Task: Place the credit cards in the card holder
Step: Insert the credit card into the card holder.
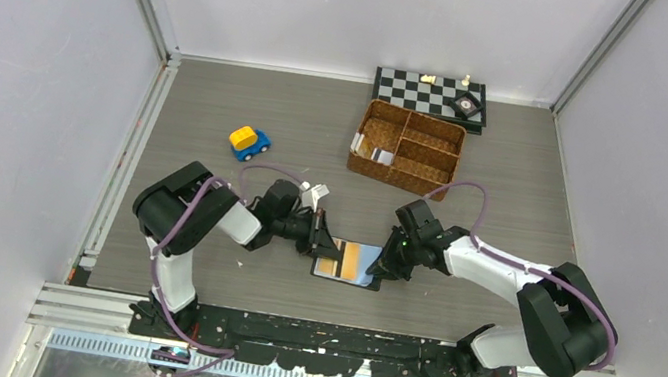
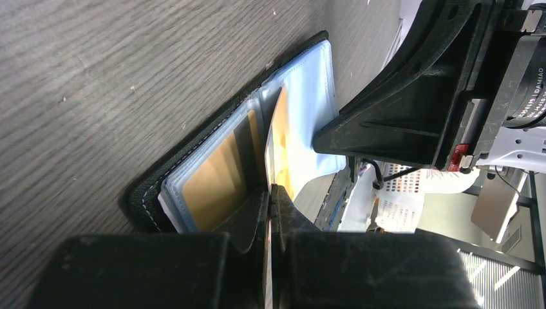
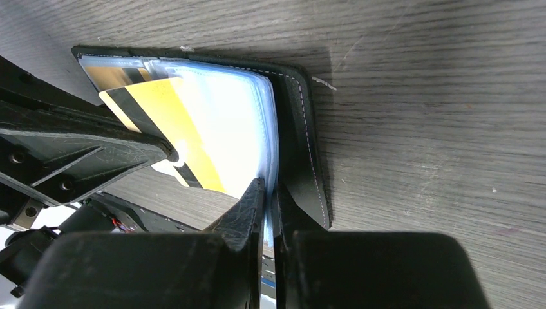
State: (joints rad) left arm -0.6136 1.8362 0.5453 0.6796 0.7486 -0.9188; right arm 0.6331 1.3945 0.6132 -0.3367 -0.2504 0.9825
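Tan-orange plastic: one of the credit cards [image 2: 278, 138] is pinched on edge in the left claw [image 2: 270, 193], its far end angled into the open card holder [image 2: 143, 196] just ahead of the fingertips. To the right, the right claw [image 3: 267, 190] is closed on a clear sleeve [image 3: 225, 109], seemingly lifting the pocket mouth. Insertion looks to be under way. The next move calls for sliding the card straight in while the sleeve is held steady.

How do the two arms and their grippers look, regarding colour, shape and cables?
Both arms have white links between bulky black joints: left arm, right arm. A purple cable loops along each. The left gripper and right gripper are matte black, each with two flat, tapering, scuffed fingers.
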